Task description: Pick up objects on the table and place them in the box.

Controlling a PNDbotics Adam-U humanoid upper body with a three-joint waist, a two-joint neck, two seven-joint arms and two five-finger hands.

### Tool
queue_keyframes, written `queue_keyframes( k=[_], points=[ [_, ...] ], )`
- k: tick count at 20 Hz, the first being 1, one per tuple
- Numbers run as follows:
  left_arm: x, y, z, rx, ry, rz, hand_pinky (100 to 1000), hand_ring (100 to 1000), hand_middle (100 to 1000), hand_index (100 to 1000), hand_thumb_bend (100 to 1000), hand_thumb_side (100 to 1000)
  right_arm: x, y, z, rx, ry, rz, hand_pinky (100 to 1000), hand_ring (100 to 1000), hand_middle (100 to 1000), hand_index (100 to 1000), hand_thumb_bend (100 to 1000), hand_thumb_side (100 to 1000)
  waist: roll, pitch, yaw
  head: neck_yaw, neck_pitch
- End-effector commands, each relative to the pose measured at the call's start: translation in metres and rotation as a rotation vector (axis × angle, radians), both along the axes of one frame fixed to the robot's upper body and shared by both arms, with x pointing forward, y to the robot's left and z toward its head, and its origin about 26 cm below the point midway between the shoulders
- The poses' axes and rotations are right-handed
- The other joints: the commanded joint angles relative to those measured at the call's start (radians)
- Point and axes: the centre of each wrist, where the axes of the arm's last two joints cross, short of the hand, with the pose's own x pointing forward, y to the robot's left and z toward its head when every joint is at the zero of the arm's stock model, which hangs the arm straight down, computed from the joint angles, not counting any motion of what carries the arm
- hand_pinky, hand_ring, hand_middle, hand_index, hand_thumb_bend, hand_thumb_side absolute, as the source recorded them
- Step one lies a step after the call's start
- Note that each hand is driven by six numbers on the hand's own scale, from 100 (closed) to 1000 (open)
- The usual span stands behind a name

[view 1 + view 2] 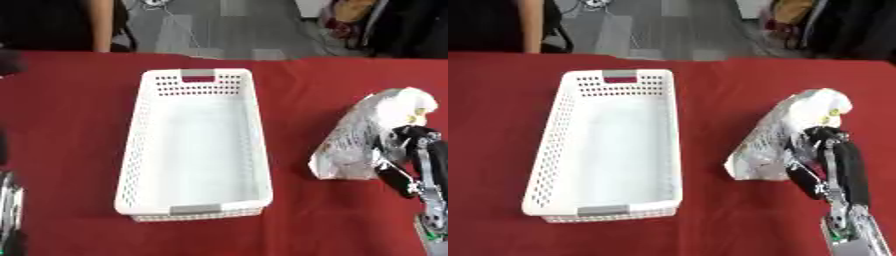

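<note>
Right robot hand (pixel 820 160) grasping a crinkled silvery-white bag (pixel 785 137) on the red counter (pixel 710 100).

Its dark fingers (pixel 802 180) curl round the bag's near right side, and the bag lies tilted, its upper end with a small yellow mark pointing to the far right; no writing on it can be read. The white perforated box (pixel 194 145) stands well apart to the bag's left, long side running away from the robot, grey handle patches at both short ends and nothing inside. Bare red cloth lies between bag and box, and more on the box's left. The counter's far edge runs just behind the box. The left robot hand (pixel 10 210) shows only as a sliver at the lower left edge; whether it is released or clenched cannot be told.
</note>
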Motion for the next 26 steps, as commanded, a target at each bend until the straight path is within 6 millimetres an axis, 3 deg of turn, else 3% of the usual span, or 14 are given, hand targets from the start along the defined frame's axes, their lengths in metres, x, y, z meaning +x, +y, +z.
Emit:
queue_keyframes(
  k=[1, 8, 17, 26],
  points=[
    [-0.001, 0.001, 0.008, 0.017, -0.023, -0.006, 625, 609, 745, 767, 100, 1000, 0.000, -0.003, 0.007, -0.006, -0.025, -0.002, 100, 100, 100, 241, 100, 100, 0.001, -0.008, 0.002, 0.008, -0.019],
    [-0.001, 0.001, 0.007, 0.018, -0.022, -0.006, 625, 609, 746, 766, 100, 1000, 0.000, -0.003, 0.011, 0.010, -0.067, -0.012, 100, 100, 100, 242, 100, 100, 0.001, -0.008, 0.002, 0.009, -0.020],
    [-0.001, 0.001, 0.007, 0.018, -0.019, -0.006, 627, 609, 747, 766, 100, 1000, -0.008, 0.006, 0.063, 0.080, -0.342, 0.019, 100, 100, 100, 236, 100, 100, 0.000, -0.009, 0.002, 0.008, -0.020],
    [-0.001, 0.000, 0.007, 0.019, -0.017, -0.009, 627, 609, 747, 765, 100, 1000, -0.013, 0.015, 0.091, 0.092, -0.432, 0.100, 100, 100, 100, 232, 100, 100, 0.000, -0.010, 0.004, 0.005, -0.017]
  ],
)
